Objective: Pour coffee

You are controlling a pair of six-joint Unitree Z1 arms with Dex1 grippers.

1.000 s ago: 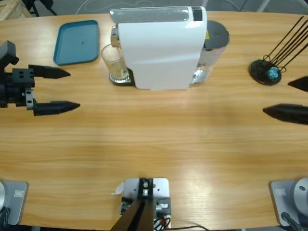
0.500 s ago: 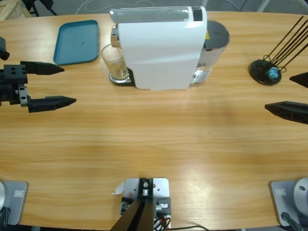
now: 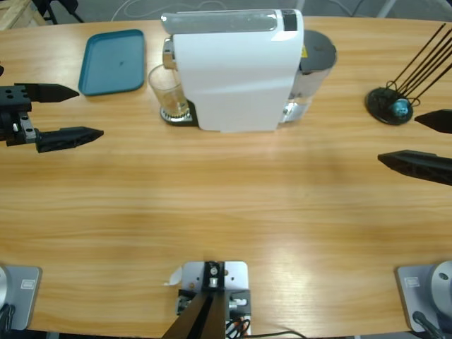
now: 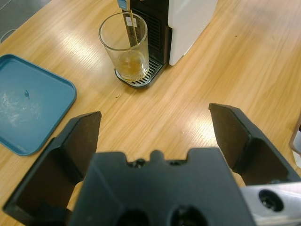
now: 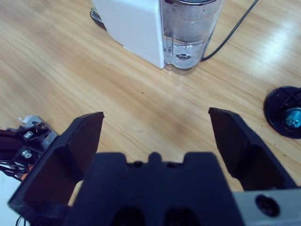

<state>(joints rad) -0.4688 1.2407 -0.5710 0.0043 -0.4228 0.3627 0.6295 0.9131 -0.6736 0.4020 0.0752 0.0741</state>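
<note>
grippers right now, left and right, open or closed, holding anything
Left gripper: open, holding nothing, fingers spread wide and aimed toward the glass tumbler on the coffee machine's drip tray.
Right gripper: open, holding nothing, above bare table.

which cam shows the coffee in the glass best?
Left wrist view: it looks down into the glass tumbler on the drip tray, with the coffee a shallow amber layer. High view shows the tumbler small beside the white machine, liquid barely visible. Right wrist view: machine's other end only.
</note>
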